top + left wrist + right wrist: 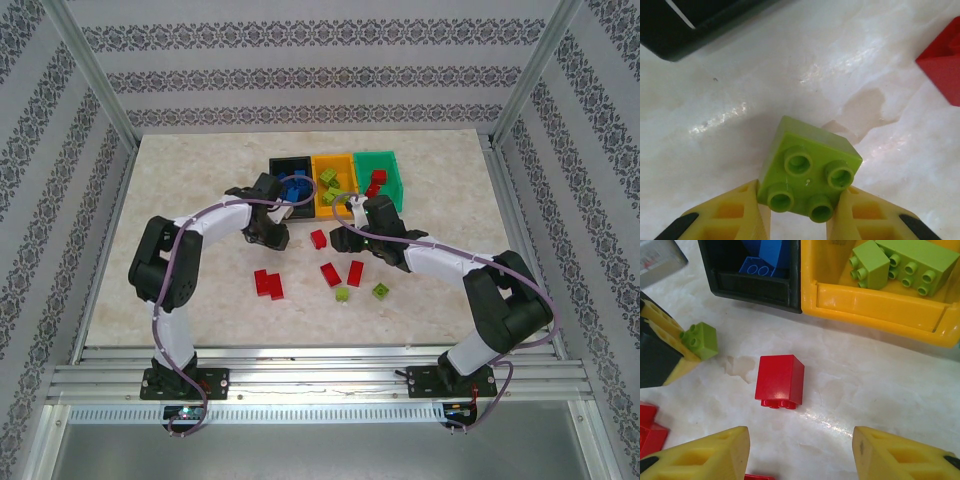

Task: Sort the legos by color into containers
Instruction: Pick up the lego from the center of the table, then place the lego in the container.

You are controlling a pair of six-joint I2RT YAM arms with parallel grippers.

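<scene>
L wrist cam: left gripper (800, 217) clamped on lime 2x2 brick (810, 170), black bin (690, 25) at 11 o'clock. R wrist cam adds blue bricks (762, 257) in it, lime bricks (905, 265) in yellow bin (875, 302). Right gripper (800, 450): jaws apart, touching nothing, red brick (780, 381) at 12 o'clock.

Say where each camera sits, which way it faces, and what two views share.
Top external: high behind the robot, looking down on the table, black bin, yellow bin, green bin, left arm and right arm.
Left wrist: looks down past the left gripper, shut on a lime brick.
Right wrist: looks down past the open right gripper at a red brick, toward black bin and yellow bin.
Shared: both wrist views show the held lime brick.
</scene>
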